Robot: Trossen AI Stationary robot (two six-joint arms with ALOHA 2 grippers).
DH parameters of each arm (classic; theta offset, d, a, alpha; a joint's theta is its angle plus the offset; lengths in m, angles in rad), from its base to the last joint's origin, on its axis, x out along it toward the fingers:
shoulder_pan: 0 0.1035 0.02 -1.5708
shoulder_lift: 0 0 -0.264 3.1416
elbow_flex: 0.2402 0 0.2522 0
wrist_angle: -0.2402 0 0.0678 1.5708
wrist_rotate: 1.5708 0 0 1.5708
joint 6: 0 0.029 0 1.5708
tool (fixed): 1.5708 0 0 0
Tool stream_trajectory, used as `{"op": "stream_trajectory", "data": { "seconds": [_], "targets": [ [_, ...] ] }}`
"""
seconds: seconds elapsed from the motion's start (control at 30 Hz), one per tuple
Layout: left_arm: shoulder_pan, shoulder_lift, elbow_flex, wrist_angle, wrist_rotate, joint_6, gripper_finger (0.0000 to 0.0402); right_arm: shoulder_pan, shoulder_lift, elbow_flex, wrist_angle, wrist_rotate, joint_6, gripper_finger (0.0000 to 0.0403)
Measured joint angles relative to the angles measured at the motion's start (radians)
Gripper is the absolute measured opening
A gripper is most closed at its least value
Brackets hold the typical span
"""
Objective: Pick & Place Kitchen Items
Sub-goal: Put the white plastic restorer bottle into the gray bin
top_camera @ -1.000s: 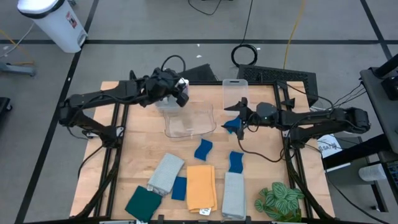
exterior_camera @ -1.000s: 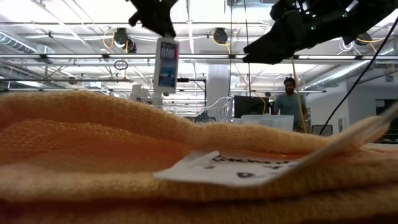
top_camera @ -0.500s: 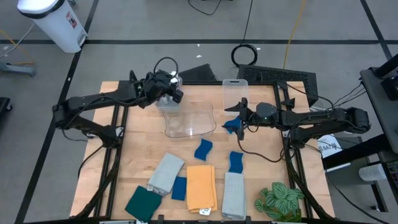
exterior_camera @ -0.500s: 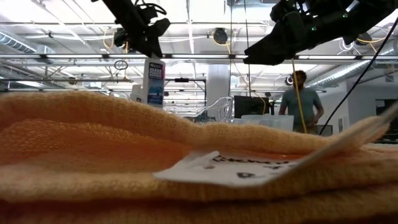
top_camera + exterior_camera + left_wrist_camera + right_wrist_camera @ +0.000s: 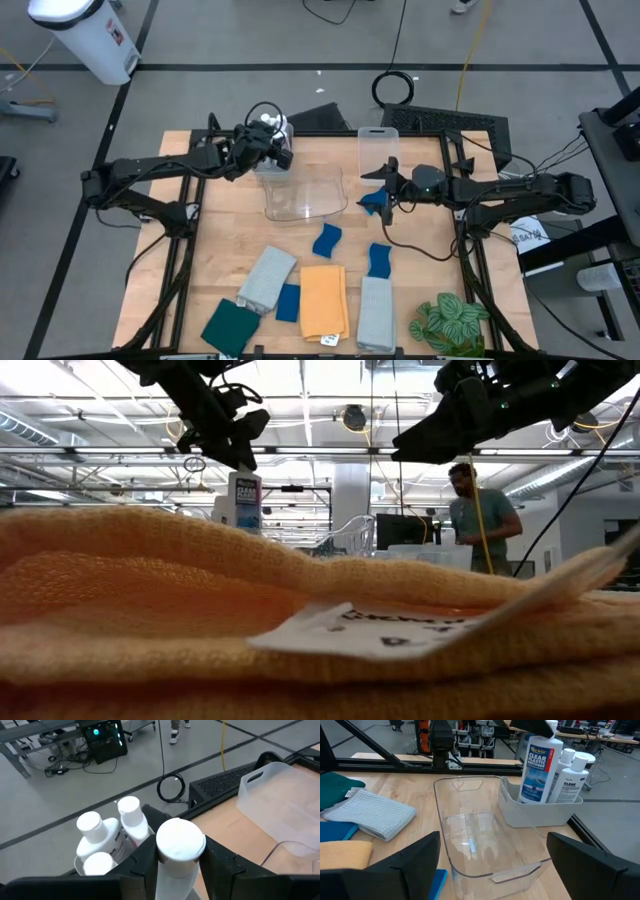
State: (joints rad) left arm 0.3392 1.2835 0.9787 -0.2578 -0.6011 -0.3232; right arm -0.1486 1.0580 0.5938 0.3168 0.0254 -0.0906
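The left claw (image 5: 179, 865) gripped a white bottle (image 5: 538, 765) by its neck, upright, so it could slot into the grey bin (image 5: 540, 810) beside the other bottles (image 5: 107, 842) at upper centre of the high view. A second earlier it hung higher over the clear bin (image 5: 475, 845). The right claw (image 5: 490, 865) waited wide open, right of centre.

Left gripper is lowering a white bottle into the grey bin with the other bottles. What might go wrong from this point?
1. The held bottle comes down right beside the bottles already standing in the grey bin; it may bump one and tip it.
2. The left gripper grips the bottle just under its cap, so it may swing or land tilted when released.
3. The open right gripper hovers beside the clear bin next to the grey one; the arms may crowd each other.
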Motion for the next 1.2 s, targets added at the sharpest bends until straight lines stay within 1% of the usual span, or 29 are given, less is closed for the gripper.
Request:
{"op": "stream_trajectory", "data": {
  "seconds": [0.33,0.7,0.8,0.93,1.2],
  "targets": [
    [0.000,-0.013,0.000,0.025,-0.007,0.006,0.0116,0.000,0.000,0.000,0.000,0.000,-0.001,0.0336],
    [-0.014,-0.087,0.007,0.001,-0.010,0.006,0.0116,0.000,0.000,0.000,0.000,0.000,0.000,0.0336],
    [-0.022,-0.086,0.007,-0.011,-0.032,0.004,0.0116,0.000,0.000,0.000,0.000,0.000,0.000,0.0336],
    [-0.022,-0.087,0.007,-0.017,-0.033,-0.007,0.0116,0.000,0.000,0.000,0.000,0.000,0.000,0.0336],
    [-0.022,-0.085,0.007,-0.051,-0.065,-0.058,0.0116,0.000,0.000,0.000,0.000,0.000,0.000,0.0336]
  ]
}}
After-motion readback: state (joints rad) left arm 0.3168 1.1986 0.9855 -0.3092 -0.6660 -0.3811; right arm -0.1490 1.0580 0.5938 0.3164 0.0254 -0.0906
